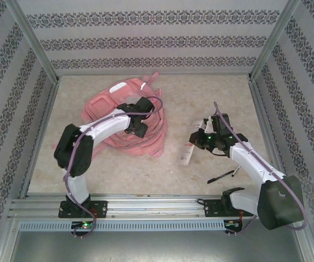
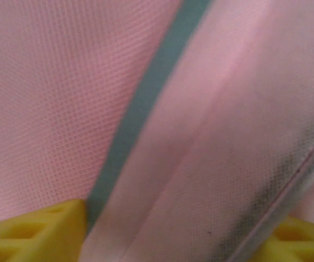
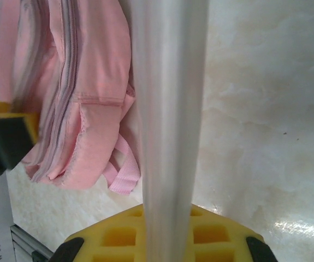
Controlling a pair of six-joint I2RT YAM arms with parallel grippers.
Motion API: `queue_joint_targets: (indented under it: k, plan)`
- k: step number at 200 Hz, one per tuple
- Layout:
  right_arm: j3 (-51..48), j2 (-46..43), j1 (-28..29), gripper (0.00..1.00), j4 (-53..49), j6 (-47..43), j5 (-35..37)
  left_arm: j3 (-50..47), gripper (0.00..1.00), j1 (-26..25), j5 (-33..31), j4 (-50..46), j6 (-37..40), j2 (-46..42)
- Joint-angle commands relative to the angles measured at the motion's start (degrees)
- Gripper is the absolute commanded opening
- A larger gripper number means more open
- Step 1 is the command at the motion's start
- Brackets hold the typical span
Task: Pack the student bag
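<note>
**Operator:** Specify the finish of the student bag (image 1: 103,105).

**Technician:** Mostly pink. The left wrist view shows a fine pink mesh weave, one grey-teal band (image 2: 140,109) and a silvery, finely dotted reflective strip (image 2: 266,185).

**Operator:** Table (image 1: 146,174) and walls (image 1: 146,41)?

**Technician:** Table: beige, marbled. Walls: white, with horizontal bands of dark ornamental print.

**Operator:** Arms?

**Technician:** Left arm (image 1: 99,131) and right arm (image 1: 255,164): white links, black joints, mauve cables. Left claw (image 2: 167,240): yellow fingers (image 2: 36,234). Right claw (image 1: 199,136): yellow fingers (image 3: 162,237) with black corners.

**Operator:** Loose items?

**Technician:** Pen (image 1: 220,177): black. Packet (image 1: 185,155): white with red marking. Blurred strip (image 3: 167,109): pale grey-white.
</note>
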Motion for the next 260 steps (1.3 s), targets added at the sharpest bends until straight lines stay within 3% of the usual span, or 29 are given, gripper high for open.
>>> queue_joint_targets:
  k: [1, 7, 13, 40, 61, 100, 136, 158, 212, 228, 260]
  plan:
    - [1.56, 0.37, 2.06, 0.00, 0.25, -0.43, -1.65, 5.39, 0.24, 3.07, -3.70, -7.04, 0.11, 1.04]
    - [1.65, 0.75, 2.88, 0.00, 0.90, -0.14, -3.44, 6.23, 0.09, 3.78, -0.73, -7.09, 0.02, 0.33]
    - [1.65, 1.38, 3.90, 0.00, 1.97, 0.48, -6.10, 7.00, 0.00, 4.23, 2.84, -6.75, -0.10, -0.77]
    - [1.66, 7.11, 10.91, 0.00, 12.34, 11.70, -18.67, 6.98, 0.00, 4.41, 16.81, -0.75, -2.07, -9.40]
    - [2.27, 10.83, 15.44, 0.00, 25.15, 23.43, -21.13, 8.90, 0.00, 4.64, 20.67, 0.35, -4.16, -13.89]
    - [8.85, 20.83, 18.64, 0.03, 38.22, 36.38, -13.97, 15.48, 0.00, 5.94, 25.71, -4.07, -4.87, -14.97]
    - [16.02, 35.89, 19.98, 0.00, 53.89, 42.63, 0.47, 16.60, 0.00, 6.63, 31.89, -2.59, -8.12, -15.08]
    - [23.61, 44.86, 20.23, 0.00, 55.72, 40.63, 6.36, 17.45, 0.00, 6.67, 33.25, -3.22, -8.49, -14.82]
    - [31.61, 55.36, 22.18, 0.24, 51.31, 42.32, 20.31, 17.43, 0.00, 6.98, 33.93, -4.29, -7.27, -15.23]
    - [32.06, 55.23, 22.36, 0.29, 47.41, 43.77, 20.11, 16.94, 0.00, 7.22, 33.59, -4.15, -6.97, -15.15]
    - [30.04, 46.11, 22.71, 0.38, 27.37, 40.93, 26.79, 15.24, 0.00, 7.87, 32.32, -3.61, -6.47, -15.23]
